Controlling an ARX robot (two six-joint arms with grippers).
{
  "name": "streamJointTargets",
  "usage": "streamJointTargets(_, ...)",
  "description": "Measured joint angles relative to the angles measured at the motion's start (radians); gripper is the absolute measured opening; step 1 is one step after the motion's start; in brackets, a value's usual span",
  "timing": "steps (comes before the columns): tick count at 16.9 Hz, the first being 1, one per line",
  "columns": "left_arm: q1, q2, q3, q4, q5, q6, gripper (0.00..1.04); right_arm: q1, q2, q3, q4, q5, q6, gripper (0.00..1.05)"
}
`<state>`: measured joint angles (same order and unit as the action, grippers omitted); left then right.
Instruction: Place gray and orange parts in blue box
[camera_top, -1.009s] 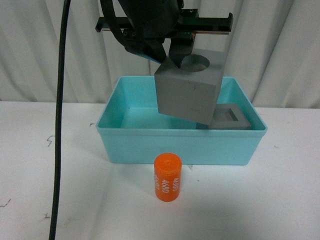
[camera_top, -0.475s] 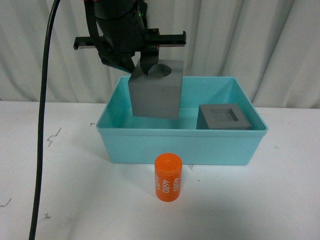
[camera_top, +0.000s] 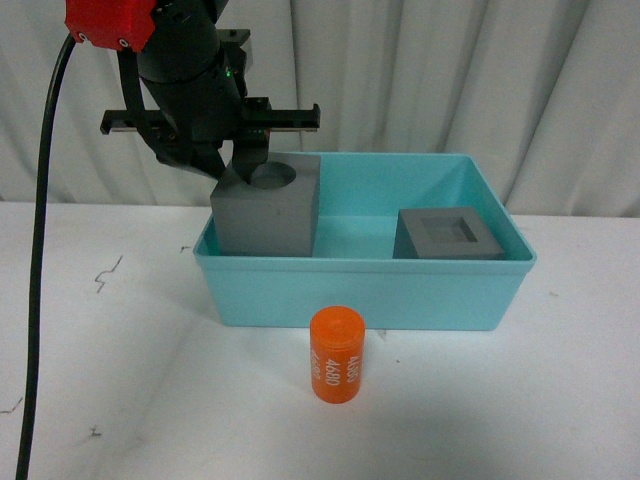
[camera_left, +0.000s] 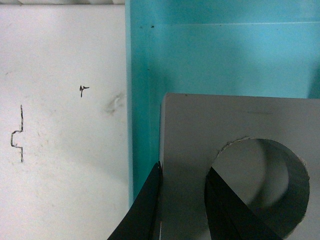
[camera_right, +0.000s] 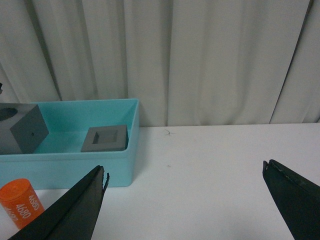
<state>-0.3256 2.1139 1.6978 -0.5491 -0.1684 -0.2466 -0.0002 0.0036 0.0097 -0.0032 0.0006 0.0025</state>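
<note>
The orange cylinder (camera_top: 336, 355) stands upright on the white table (camera_top: 530, 400), outside the blue box (camera_top: 360, 292) and just in front of the middle of its front wall. White digits run down its side. The right gripper (camera_right: 184, 172) hangs off to the right of the box, above the table, with its fingers spread wide apart.

Inside the box, at its left end, is the gray cube with the round recess (camera_top: 265, 215). It is held level with the recess facing up, close to the left wall. It is still held above the box floor.

The left gripper (camera_top: 232, 168) is clamped on that cube's wall. In the left wrist view one finger (camera_left: 144, 212) lies against the cube's outer face and the other finger (camera_left: 227, 210) reaches down into the round hollow.

At the right end of the box, well apart from the first cube, the gray cube with the square recess (camera_top: 447, 235) sits with its recess up. A black cable (camera_top: 38, 260) hangs down to the left of the box. Behind the box hangs a pale curtain (camera_top: 450, 80).
</note>
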Motion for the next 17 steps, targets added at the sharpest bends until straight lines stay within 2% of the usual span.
streamJointTargets(7, 0.000, 0.000, -0.012, 0.009, -0.006, 0.011, 0.19, 0.000, 0.000, 0.000, 0.000, 0.000, 0.000, 0.98)
streamJointTargets(13, 0.009, -0.006, -0.021, 0.019, -0.003, 0.011, 0.84, 0.000, 0.000, 0.000, 0.000, 0.000, 0.000, 0.98)
streamJointTargets(15, 0.016, -0.030, -0.036, 0.029, 0.006, 0.011, 0.99, 0.000, 0.000, 0.000, 0.000, 0.000, 0.000, 0.98)
streamJointTargets(17, 0.024, -0.077, -0.061, 0.072, 0.021, 0.011, 0.97, 0.000, 0.000, 0.000, 0.000, 0.000, 0.000, 0.98)
